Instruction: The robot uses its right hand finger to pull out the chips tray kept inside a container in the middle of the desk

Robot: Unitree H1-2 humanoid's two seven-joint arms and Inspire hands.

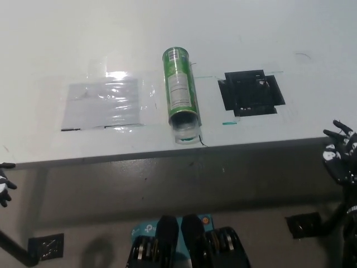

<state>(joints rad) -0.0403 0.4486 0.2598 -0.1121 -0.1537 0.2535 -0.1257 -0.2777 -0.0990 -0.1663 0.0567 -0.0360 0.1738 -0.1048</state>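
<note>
The white worktop (67, 44) filled most of the head view, and its front edge ran across the picture just below the middle. On it, at the left, a clear plastic sheet (103, 103) lay flat, and at the right a black square patch (251, 92) was fixed to the surface. Between them, near the front edge, the green chips can (179, 84) lay on its side with the open mouth toward the robot. The clear tray (185, 133) stuck out a little from this mouth.

The right hand (341, 156) was at the right border, by the worktop edge and well apart from the can; its fingers were spread and it held nothing. The left hand (4, 184) rested at the left border, mostly out of the picture, so I cannot tell its state.

In my judgement the pull was not yet begun. The next move called for the right hand to travel left to the can mouth and hook one finger on the tray rim.
</note>
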